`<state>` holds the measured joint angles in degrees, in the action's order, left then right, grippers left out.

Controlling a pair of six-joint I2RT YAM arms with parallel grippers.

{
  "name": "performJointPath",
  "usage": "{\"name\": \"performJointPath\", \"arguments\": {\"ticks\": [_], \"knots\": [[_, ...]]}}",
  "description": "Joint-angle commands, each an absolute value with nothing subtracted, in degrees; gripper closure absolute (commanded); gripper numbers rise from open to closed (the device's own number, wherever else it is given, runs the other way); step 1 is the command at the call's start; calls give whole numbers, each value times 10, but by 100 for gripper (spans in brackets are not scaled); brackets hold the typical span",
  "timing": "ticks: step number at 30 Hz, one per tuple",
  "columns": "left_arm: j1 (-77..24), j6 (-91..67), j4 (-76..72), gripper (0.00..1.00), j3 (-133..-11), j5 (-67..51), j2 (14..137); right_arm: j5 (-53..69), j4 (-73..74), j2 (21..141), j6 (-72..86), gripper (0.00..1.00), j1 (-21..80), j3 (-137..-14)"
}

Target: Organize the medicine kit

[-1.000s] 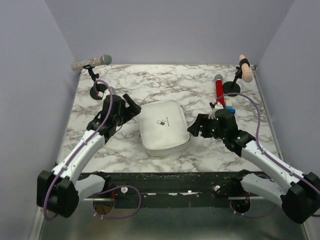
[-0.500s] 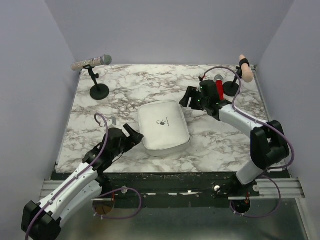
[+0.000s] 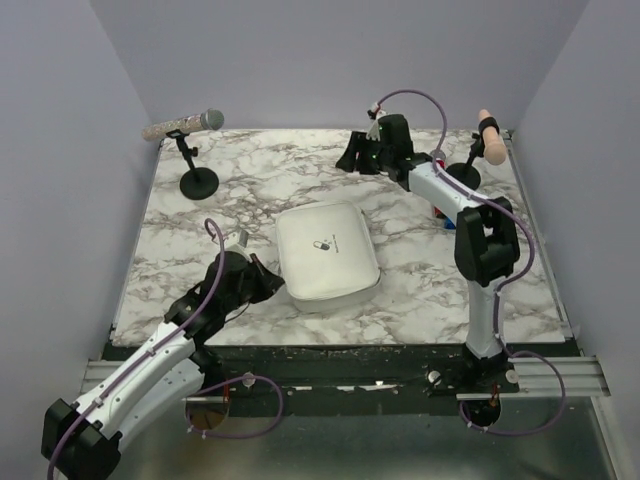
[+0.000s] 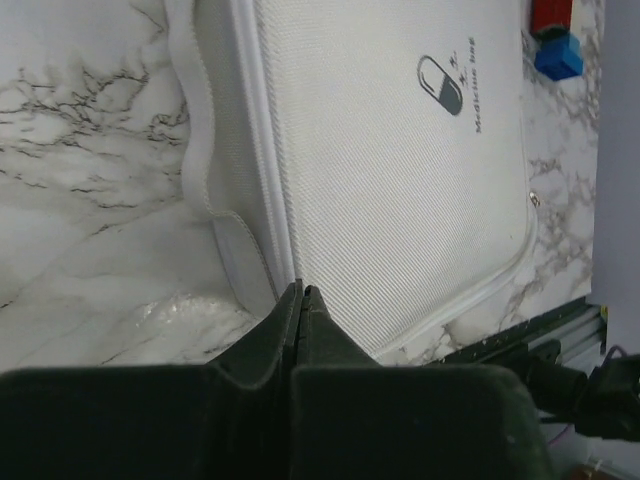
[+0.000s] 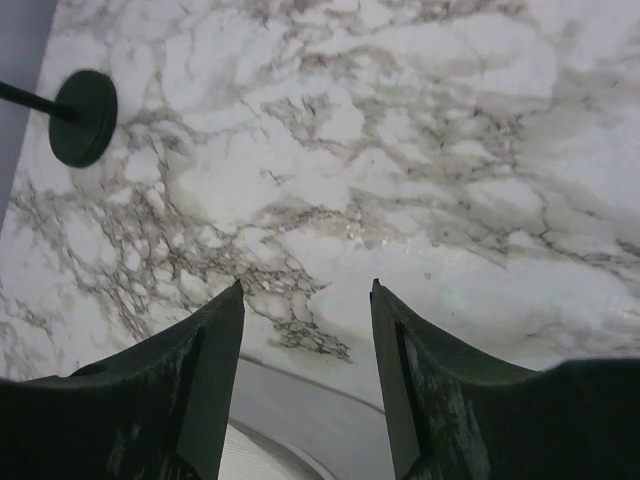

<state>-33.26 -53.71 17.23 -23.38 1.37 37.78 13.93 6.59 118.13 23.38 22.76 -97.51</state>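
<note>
The kit lies flat mid-table, lid down, pill logo facing up. I see the left gripper low at the kit's near-left corner, fingers pressed together, tips right against the zipper seam; whether they nip anything there I cannot tell. The right arm stretches to the far side, well apart from the kit; right gripper spread over bare marble, holding nothing. A black stand base sits off to its left in the wrist view. Red and blue bits show beyond the kit's right edge
</note>
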Motion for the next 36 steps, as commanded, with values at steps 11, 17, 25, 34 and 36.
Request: {"name": "performJointPath", "arguments": {"ticks": [11, 17, 25, 34, 36], "knots": [[-391, -440, 219, 100, -320, -89, 573, 345, 109, 1198, 219, 43, 228, -866], [-374, -458, 239, 100, -358, 39, 663, 374, 22, 1101, 249, 43, 228, -698], [-323, -426, 164, 100, -450, 47, 798, 319, 20, 974, 236, 43, 227, -542], [-273, -378, 124, 100, -649, 15, 951, 236, 44, 839, 273, 42, 228, -448], [-261, -374, 139, 100, -692, 17, 958, 194, 57, 808, 279, 38, 228, -451]]}}
